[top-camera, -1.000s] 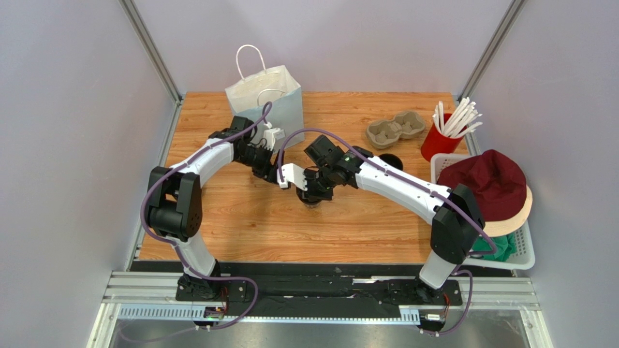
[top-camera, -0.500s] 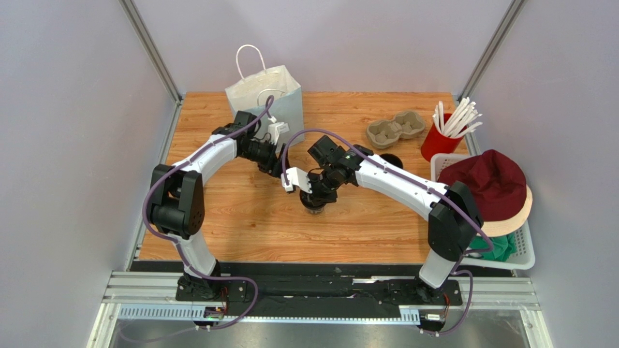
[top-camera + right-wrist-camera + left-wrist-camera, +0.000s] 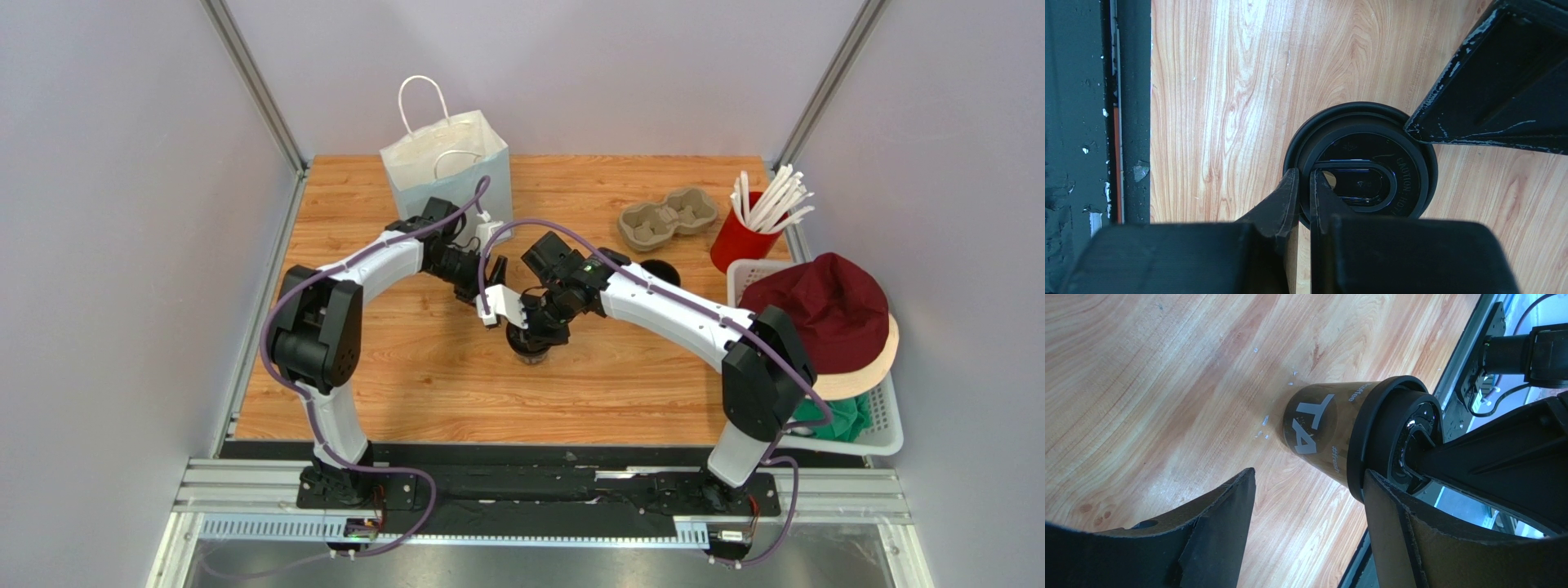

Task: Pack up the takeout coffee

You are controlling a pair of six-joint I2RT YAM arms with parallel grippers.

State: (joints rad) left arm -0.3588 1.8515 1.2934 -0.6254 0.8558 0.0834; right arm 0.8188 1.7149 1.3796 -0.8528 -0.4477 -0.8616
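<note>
Takeout coffee (image 3: 1315, 425): dark cup, black lid on, white letters on the side, upright on the wood counter (image 3: 405, 368). It sits near the counter's middle, a little toward 6 o'clock.

Right pincer (image 3: 1303, 184) comes down on it at a slant. It's clenched nearly shut, with the two tips on top of the lid, at its drinking hole. The right arm reaches in from 4 o'clock.

Left pincer (image 3: 1309, 476) is released, jaws spread wide, low at the cup's 10 o'clock side. The cup shows in the gap beyond the tips. One tip is just beside the lid rim; can't tell if it touches.

White paper bag (image 3: 448, 165) stands open at 11 o'clock from the cup, at the far edge of the counter. Brown cup carrier (image 3: 666, 218) is at 2 o'clock, well apart. Red cup (image 3: 740, 241) of white straws is just beyond the carrier, same direction. White basket (image 3: 881, 429) is at 3 o'clock at the counter's edge, with a maroon hat (image 3: 822, 306) on top.
</note>
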